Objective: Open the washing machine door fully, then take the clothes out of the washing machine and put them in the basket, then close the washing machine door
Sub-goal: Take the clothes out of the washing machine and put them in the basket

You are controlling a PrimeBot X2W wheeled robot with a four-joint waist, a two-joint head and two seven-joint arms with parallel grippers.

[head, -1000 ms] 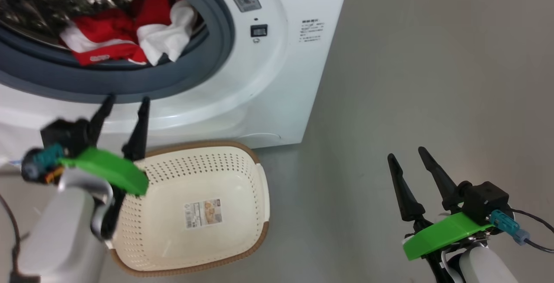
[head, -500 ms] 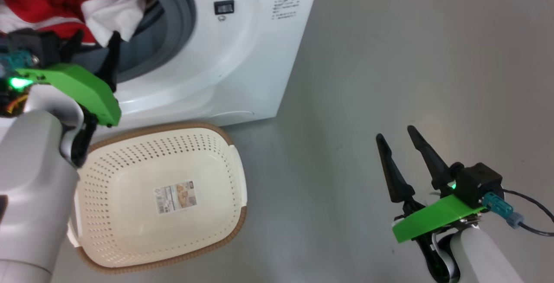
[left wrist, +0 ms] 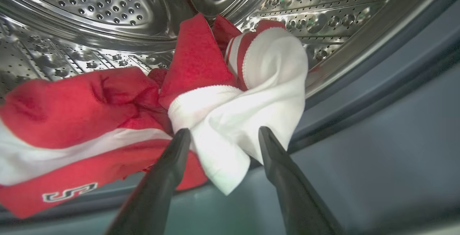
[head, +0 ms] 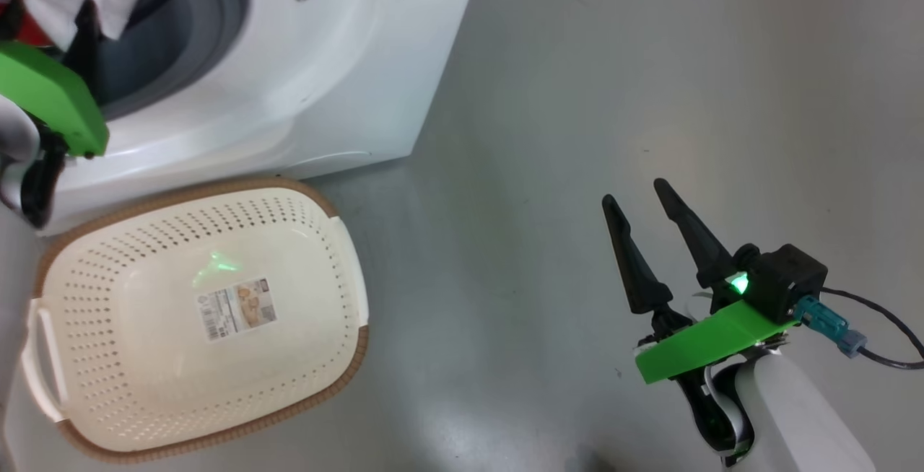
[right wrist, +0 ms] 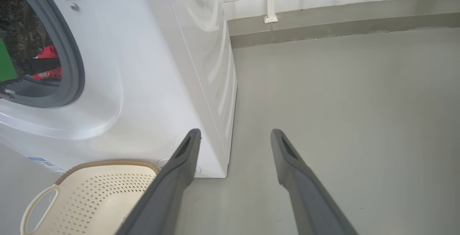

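the dark long-fingered left gripper (left wrist: 223, 130) has reached into the steel drum (left wrist: 90, 8), jaws apart astride the red-and-white clothes (left wrist: 82, 102), ready to pinch.

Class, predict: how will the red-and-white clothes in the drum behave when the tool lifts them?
The clothes lie crumpled in soft folds, so probably floppy and drooping when lifted. They look tangled together, so one pull may drag several.

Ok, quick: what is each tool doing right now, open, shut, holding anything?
Left tool: open, straddling a white fold of the clothes, not gripping it.
Right tool: open, empty, above the floor.
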